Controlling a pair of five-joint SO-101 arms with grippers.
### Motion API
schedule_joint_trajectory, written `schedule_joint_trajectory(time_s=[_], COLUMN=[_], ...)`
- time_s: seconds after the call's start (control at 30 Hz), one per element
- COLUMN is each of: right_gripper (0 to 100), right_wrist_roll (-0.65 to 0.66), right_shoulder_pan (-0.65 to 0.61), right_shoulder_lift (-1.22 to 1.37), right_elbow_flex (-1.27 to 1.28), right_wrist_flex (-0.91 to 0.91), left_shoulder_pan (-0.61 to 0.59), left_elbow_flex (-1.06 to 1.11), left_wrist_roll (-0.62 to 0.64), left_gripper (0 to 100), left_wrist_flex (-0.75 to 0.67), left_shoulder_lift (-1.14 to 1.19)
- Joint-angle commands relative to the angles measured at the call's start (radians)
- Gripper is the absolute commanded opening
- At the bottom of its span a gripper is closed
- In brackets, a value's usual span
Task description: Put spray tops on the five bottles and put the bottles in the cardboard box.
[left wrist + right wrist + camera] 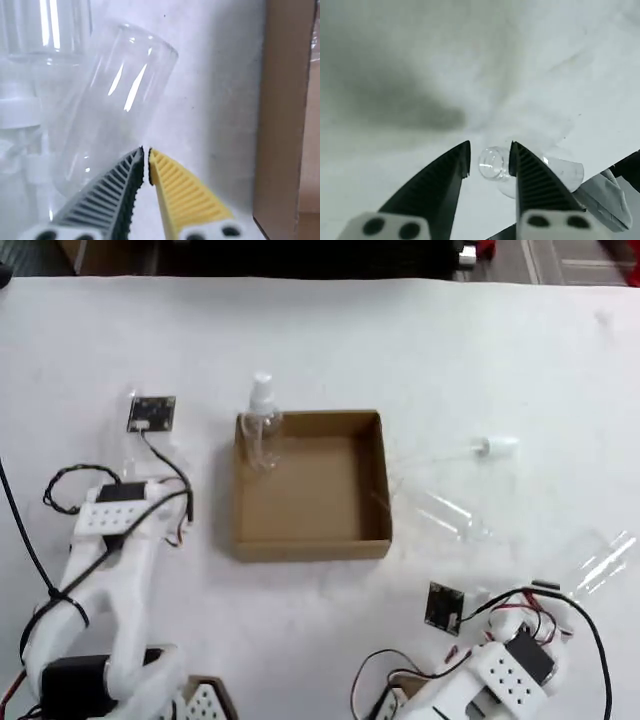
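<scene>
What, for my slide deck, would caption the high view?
Spray-topped bottle standing in a corner of the cardboard box; clear bottles lying on the table.

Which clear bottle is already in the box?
The upright bottle with a white spray top, in the cardboard box's far left corner; the others lie outside it.

Left claw [146, 164], its two tips pressed together; right claw [489, 161], its fingers apart; both arms bent.

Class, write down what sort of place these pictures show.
Probably a robotics lab bench: left arm and right arm wired up at a white table, with a cardboard box and a spray-topped bottle.
</scene>
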Motion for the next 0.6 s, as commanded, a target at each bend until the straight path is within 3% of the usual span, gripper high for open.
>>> schedule_joint_trajectory(time_s=[0.0,0.1,0.3,0.43,0.57], right_gripper=[9.8,9.8,10.1,13.1,25.9], right_wrist_roll=[-0.003,-0.064,-0.405,-0.321,-0.503], right_shoulder_pan=[-0.005,-0.028,-0.104,-0.096,-0.153], right_shoulder_lift=[-0.008,-0.019,-0.021,-0.019,-0.010], right_elbow_flex=[0.009,0.009,-0.058,-0.081,-0.170], right_wrist_flex=[0.002,-0.005,-0.082,-0.022,0.007], left_shoulder_pan=[-0.008,-0.008,-0.008,-0.008,-0.008], left_elbow_flex=[-0.046,-0.046,-0.046,-0.046,-0.046], left_wrist_roll=[0.006,0.006,0.006,0.006,0.006], left_gripper=[2,2,2,2,2], left_wrist_flex=[-0.011,-0.011,-0.011,-0.011,-0.011], left_shoulder_lift=[-0.036,-0.036,-0.036,-0.036,-0.036])
